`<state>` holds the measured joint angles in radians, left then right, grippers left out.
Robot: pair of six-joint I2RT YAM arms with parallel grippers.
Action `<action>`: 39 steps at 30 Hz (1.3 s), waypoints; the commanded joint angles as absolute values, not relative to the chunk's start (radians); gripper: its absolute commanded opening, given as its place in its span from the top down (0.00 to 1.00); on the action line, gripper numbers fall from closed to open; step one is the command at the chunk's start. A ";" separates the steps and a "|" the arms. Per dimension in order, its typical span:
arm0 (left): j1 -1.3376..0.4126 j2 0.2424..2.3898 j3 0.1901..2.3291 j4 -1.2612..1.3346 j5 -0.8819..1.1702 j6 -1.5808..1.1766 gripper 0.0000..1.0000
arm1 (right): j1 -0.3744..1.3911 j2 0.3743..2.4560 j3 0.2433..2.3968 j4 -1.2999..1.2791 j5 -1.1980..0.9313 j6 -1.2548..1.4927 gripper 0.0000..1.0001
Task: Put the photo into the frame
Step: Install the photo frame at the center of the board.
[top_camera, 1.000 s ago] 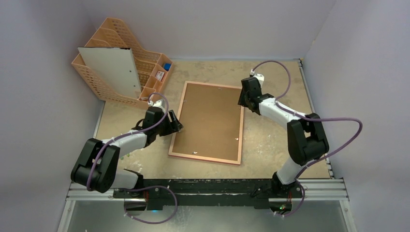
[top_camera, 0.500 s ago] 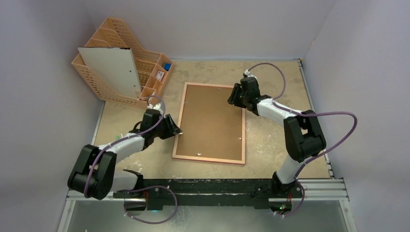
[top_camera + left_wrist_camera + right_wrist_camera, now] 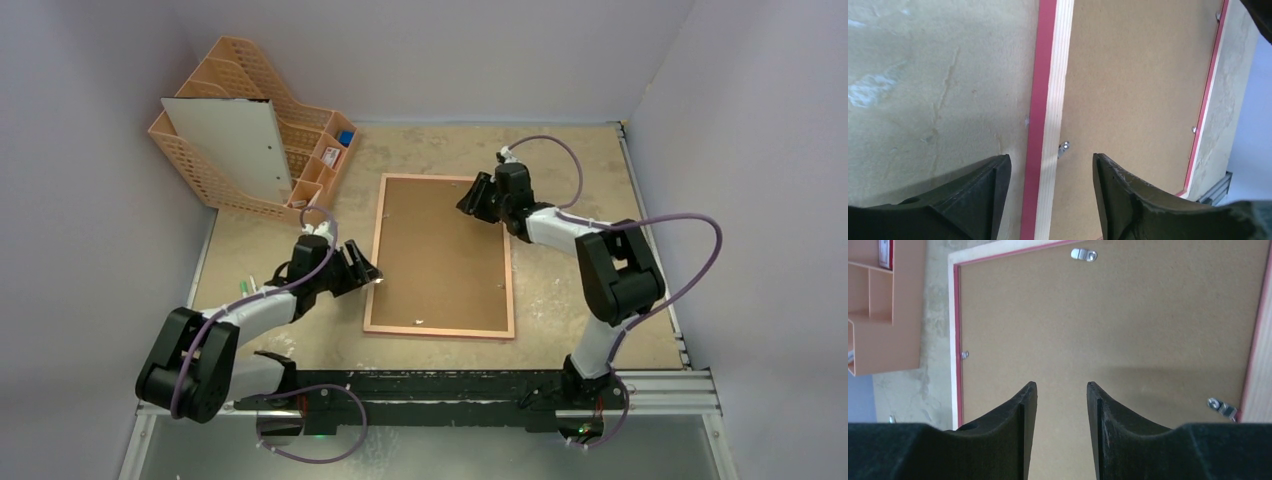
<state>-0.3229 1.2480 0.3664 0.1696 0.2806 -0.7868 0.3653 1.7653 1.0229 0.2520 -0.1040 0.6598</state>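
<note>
The frame (image 3: 440, 331) lies face down on the table, its narrow pink-red rim around a brown backing board (image 3: 440, 250). My left gripper (image 3: 372, 272) is open at the frame's left side. In the left wrist view its fingertips (image 3: 1051, 162) straddle the pale wood rail (image 3: 1048, 100) without touching it, beside a small metal clip (image 3: 1064, 147). My right gripper (image 3: 466, 200) hovers over the board's upper right part. It is open (image 3: 1061, 386), with only the bare board (image 3: 1108, 315) between the fingers. The photo is hidden.
An orange desk organiser (image 3: 310, 150) stands at the back left with a white sheet (image 3: 235, 145) leaning in it. Metal clips (image 3: 1083, 254) (image 3: 1222, 406) sit along the frame's inner edge. A small green-and-white item (image 3: 246, 286) lies near the left arm.
The frame has swung and slid right, so it now lies straighter. My left gripper followed its left edge down and right. My right gripper moved left onto the backing board.
</note>
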 commanded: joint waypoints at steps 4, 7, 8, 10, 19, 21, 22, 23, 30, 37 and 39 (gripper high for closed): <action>-0.322 1.323 0.386 0.312 0.213 -0.792 0.39 | 0.369 1.906 1.147 0.371 -0.108 0.733 0.55; -0.322 1.398 0.396 0.344 0.222 -0.782 0.49 | 0.368 1.956 1.180 0.401 -0.091 0.738 0.55; -0.322 1.412 0.396 0.353 0.227 -0.782 0.52 | 0.368 1.973 1.191 0.406 -0.084 0.738 0.55; -0.322 1.430 0.395 0.355 0.230 -0.777 0.58 | 0.368 2.002 1.219 0.406 -0.056 0.742 0.56; -0.322 1.417 0.398 0.262 0.165 -0.723 0.64 | 0.370 2.136 1.351 0.407 -0.018 0.704 0.61; -0.322 1.418 0.394 0.264 0.169 -0.723 0.64 | 0.369 2.156 1.376 0.384 -0.005 0.694 0.62; -0.322 1.417 0.393 0.263 0.169 -0.721 0.64 | 0.368 2.161 1.384 0.376 -0.003 0.692 0.62; -0.322 1.417 0.392 0.262 0.170 -0.721 0.64 | 0.368 2.168 1.384 0.375 -0.002 0.690 0.62; -0.322 1.415 0.387 0.253 0.174 -0.716 0.64 | 0.368 2.205 1.416 0.341 0.041 0.686 0.64; -0.322 1.411 0.387 0.248 0.170 -0.716 0.64 | 0.369 2.229 1.452 0.272 0.122 0.689 0.66; -0.322 1.411 0.388 0.249 0.170 -0.716 0.64 | 0.368 2.228 1.456 0.260 0.149 0.694 0.66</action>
<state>-0.3222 1.4044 0.3973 0.3351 0.2169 -0.7624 0.3721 2.1994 1.4307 0.3538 0.0391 0.7139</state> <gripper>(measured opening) 0.357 0.342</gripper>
